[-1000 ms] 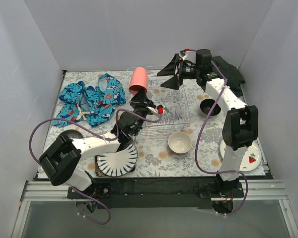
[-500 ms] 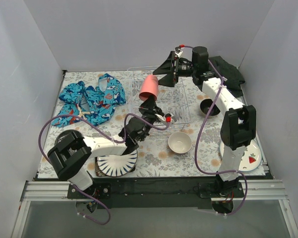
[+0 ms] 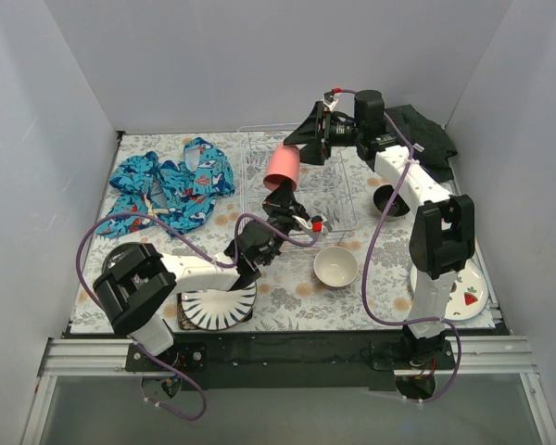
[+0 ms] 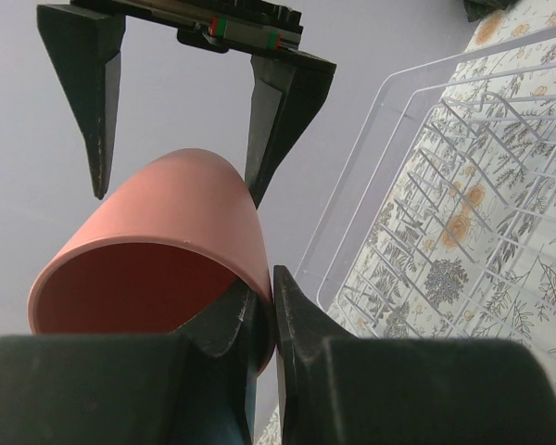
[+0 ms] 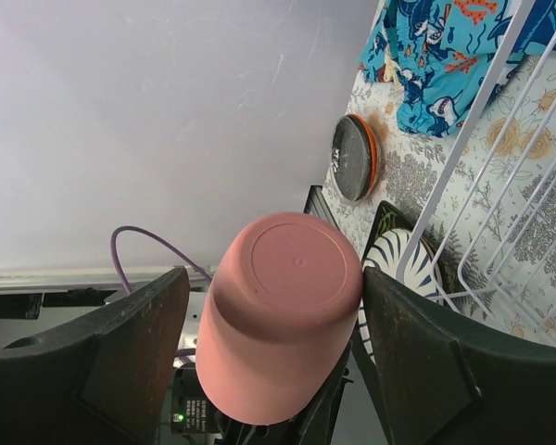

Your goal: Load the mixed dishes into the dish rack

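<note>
The pink cup [image 3: 283,167] is held tilted over the white wire dish rack [image 3: 338,190], its open mouth toward the left arm. My left gripper [image 3: 280,195] is shut on the cup's rim [image 4: 259,301], one finger inside and one outside. My right gripper [image 3: 296,146] is open, its fingers [image 4: 97,102] on either side of the cup's base [image 5: 292,264]. The right-hand finger [image 5: 417,343] is almost touching the cup and the other stands apart from it. A cream bowl [image 3: 335,267] sits in front of the rack.
A black-striped plate [image 3: 218,304] lies under the left arm. A dark bowl [image 3: 392,199] and a strawberry plate [image 3: 470,295] sit to the right. A blue patterned cloth [image 3: 171,184] lies at the left and a dark cloth [image 3: 431,130] at the back right. A black dish on an orange plate [image 5: 355,158] lies near the blue cloth.
My left gripper has carried the pink cup right, over the rack. The right gripper has come left around the cup's base and its fingers have narrowed a little.
</note>
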Robot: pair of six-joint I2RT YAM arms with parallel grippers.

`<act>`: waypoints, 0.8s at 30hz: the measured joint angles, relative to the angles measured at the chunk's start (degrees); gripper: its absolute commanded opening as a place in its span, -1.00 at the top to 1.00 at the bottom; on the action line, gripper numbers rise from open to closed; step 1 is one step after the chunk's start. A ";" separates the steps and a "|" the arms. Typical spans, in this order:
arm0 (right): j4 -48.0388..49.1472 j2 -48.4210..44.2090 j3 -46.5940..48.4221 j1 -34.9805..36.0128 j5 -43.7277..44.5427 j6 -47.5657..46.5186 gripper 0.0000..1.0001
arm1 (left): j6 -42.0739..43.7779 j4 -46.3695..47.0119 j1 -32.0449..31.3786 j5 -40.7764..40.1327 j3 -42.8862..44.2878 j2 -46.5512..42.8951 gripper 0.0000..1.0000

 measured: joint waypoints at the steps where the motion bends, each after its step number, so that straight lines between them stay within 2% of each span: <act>1: -0.09 0.02 0.00 0.00 0.02 -0.13 -0.54 | 0.13 0.11 0.00 0.00 0.02 0.04 1.00; 7: -1.18 0.02 0.00 0.04 0.48 -1.40 -0.23 | 0.79 0.74 -0.02 0.04 0.11 0.22 1.00; 8: -1.36 0.02 0.00 0.02 0.61 -1.49 -0.18 | 0.87 0.74 -0.02 0.07 0.11 0.31 0.83; 9: -1.46 0.02 0.00 0.02 0.68 -1.60 -0.10 | 0.90 0.76 -0.02 0.04 0.11 0.37 0.51; 10: -1.62 0.02 0.02 0.02 0.76 -1.90 -0.05 | 0.87 0.74 -0.04 0.07 0.11 0.42 0.10; 11: -1.68 0.04 0.07 0.04 0.79 -2.05 0.03 | 1.25 0.59 -0.04 0.09 0.11 0.46 -0.43; 12: -1.86 0.26 0.42 0.07 0.79 -3.02 0.06 | 1.27 0.39 -0.04 0.33 0.13 0.48 -0.63; 14: -2.14 1.31 2.14 0.24 0.96 -4.70 0.13 | 1.01 -0.09 -0.11 0.52 0.24 0.46 -0.88; 16: -2.19 2.93 4.76 0.26 1.64 -6.29 0.15 | 0.90 -1.09 -0.22 0.48 0.33 0.33 -0.96; 19: -2.45 6.05 9.99 0.28 3.21 -9.46 0.16 | -0.37 -5.60 -0.28 0.79 0.09 -1.73 -0.96; 24: -3.02 10.78 18.84 -0.17 6.99 -15.69 0.19 | -5.07 -16.13 -1.14 1.81 -3.15 -12.96 -0.96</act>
